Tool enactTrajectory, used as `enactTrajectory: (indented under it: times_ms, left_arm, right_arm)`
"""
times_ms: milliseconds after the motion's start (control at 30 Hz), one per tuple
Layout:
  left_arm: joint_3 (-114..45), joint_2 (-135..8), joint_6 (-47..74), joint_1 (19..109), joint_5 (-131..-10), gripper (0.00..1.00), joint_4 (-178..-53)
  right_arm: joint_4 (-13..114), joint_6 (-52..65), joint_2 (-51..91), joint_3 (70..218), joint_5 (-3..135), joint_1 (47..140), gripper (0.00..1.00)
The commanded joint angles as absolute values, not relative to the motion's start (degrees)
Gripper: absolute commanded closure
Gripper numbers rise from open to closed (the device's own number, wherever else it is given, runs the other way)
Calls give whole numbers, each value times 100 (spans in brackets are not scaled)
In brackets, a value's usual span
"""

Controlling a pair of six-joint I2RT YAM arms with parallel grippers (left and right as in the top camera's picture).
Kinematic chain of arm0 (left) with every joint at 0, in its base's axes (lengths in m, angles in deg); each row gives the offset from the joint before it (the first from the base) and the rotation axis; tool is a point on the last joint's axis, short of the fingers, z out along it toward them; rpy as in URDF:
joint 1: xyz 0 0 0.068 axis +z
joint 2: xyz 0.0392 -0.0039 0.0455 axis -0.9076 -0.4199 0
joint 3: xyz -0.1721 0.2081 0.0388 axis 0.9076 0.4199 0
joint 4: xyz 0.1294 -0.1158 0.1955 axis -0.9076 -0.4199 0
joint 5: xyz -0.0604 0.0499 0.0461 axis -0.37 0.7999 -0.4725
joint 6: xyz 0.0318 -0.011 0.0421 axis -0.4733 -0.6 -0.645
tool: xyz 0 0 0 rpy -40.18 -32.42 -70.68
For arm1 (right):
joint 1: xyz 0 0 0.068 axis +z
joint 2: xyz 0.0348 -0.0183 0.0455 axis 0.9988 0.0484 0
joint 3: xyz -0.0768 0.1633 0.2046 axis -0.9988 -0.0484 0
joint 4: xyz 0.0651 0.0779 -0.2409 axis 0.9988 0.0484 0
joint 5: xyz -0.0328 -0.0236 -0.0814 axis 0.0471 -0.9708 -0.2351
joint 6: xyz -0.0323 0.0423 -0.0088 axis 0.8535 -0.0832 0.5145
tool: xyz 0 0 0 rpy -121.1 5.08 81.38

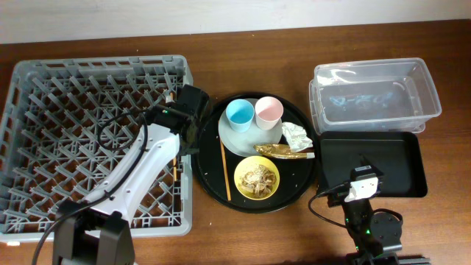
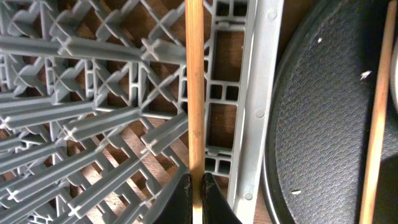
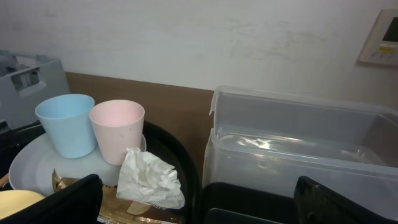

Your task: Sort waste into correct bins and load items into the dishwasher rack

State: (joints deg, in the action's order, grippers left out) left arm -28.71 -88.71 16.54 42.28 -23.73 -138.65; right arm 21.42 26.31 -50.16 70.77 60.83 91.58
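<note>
My left gripper (image 2: 196, 200) is shut on a thin wooden chopstick (image 2: 194, 93), which hangs over the right wall of the grey dishwasher rack (image 1: 44, 140); the overhead view shows this gripper (image 1: 179, 143) at that wall. A second chopstick (image 1: 224, 171) lies on the round black tray (image 1: 294, 193). That tray also carries the blue cup (image 1: 240, 115), pink cup (image 1: 268, 112), plate (image 1: 250, 138), white napkin (image 1: 296, 135), gold wrapper (image 1: 283, 151) and the yellow bowl (image 1: 257, 179) of food scraps. My right gripper (image 1: 364, 184) stands open and holds nothing at the front of the shallow black tray (image 1: 394, 158).
The clear plastic tub (image 1: 375, 96) stands behind the shallow black tray at the right. In the right wrist view the napkin (image 3: 149, 180) lies just left of the tub (image 3: 298, 143), with both cups behind it. Bare wooden table runs along the far edge.
</note>
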Motion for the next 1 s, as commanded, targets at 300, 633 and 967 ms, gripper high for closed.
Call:
enactTrajectory:
  times_ms: [300,633,967]
  left_arm:
    - [-3396,-8639,1584,4248,-2417,80,-14317]
    - [-3835,-7896,1587,4173,-4922,11,-14437]
    - [-2388,-7902,3053,3297,-4166,64,-13251]
  right_arm:
    - [2171,2585,-5044,7048,6035,9128,1]
    - [2169,2585,-5044,7048,6035,9128,1]
    - [2169,2585,-5044,7048,6035,9128,1]
